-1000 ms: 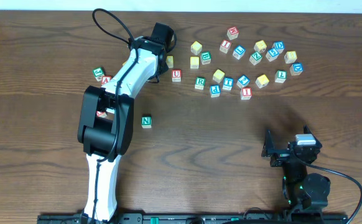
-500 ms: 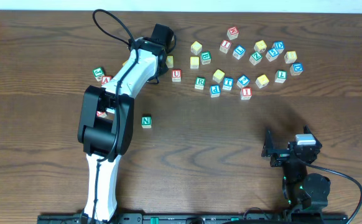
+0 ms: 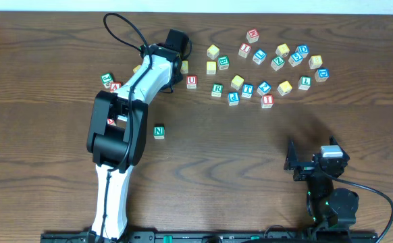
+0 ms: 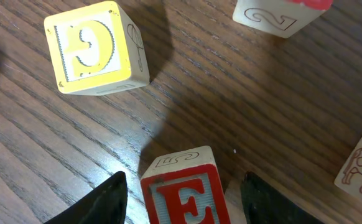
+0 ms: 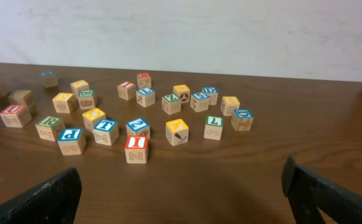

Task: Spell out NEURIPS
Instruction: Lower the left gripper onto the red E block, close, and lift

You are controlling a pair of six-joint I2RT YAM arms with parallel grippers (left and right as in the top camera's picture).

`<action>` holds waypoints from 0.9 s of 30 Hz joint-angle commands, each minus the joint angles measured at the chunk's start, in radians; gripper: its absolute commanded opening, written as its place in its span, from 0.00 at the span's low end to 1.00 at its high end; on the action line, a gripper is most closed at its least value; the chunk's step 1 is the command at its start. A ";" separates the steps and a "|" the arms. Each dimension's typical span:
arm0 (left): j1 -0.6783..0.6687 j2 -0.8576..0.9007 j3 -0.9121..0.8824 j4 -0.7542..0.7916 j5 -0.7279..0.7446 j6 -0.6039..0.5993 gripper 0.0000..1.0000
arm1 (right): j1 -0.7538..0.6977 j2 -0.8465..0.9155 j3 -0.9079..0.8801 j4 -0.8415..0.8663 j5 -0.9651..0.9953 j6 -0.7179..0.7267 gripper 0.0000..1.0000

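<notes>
Your left gripper (image 4: 184,186) is at the far side of the table (image 3: 250,155), at the left end of the loose scatter of cubes. In its wrist view the red E (image 4: 180,198) sits between its fingers (image 4: 109,202), which stand half closed near both of its sides. A thin dark line shows on one side, so the E is not pinched, only straddled. A yellow cube (image 4: 97,50) lies just beyond the E, apart from it. The green N (image 3: 159,131) stands alone on bare wood, nearer you and just right of the left arm's elbow. The red U (image 3: 192,81) lies just right of that arm, and the green R (image 3: 217,89), blue P (image 3: 233,98) and red I (image 3: 267,100) run on to its right along the near edge of the scatter, none of them touching. Your right gripper (image 5: 181,193) is parked high at the near right, jaws spread wide with nothing between them, well apart from every cube.
</notes>
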 commanded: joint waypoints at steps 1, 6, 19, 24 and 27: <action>-0.002 0.010 -0.010 -0.001 -0.024 -0.005 0.57 | -0.006 -0.004 -0.001 -0.005 -0.002 0.017 0.99; -0.002 0.010 -0.010 -0.001 -0.024 -0.005 0.45 | -0.006 -0.004 -0.001 -0.005 -0.003 0.017 0.99; -0.002 0.010 -0.010 -0.002 -0.024 0.003 0.32 | -0.006 -0.004 -0.001 -0.005 -0.002 0.017 0.99; -0.002 0.010 -0.010 -0.002 -0.024 0.007 0.29 | -0.006 -0.004 -0.001 -0.005 -0.002 0.017 0.99; -0.002 0.010 -0.010 -0.001 -0.024 0.011 0.29 | -0.006 -0.003 -0.001 -0.005 -0.002 0.017 0.99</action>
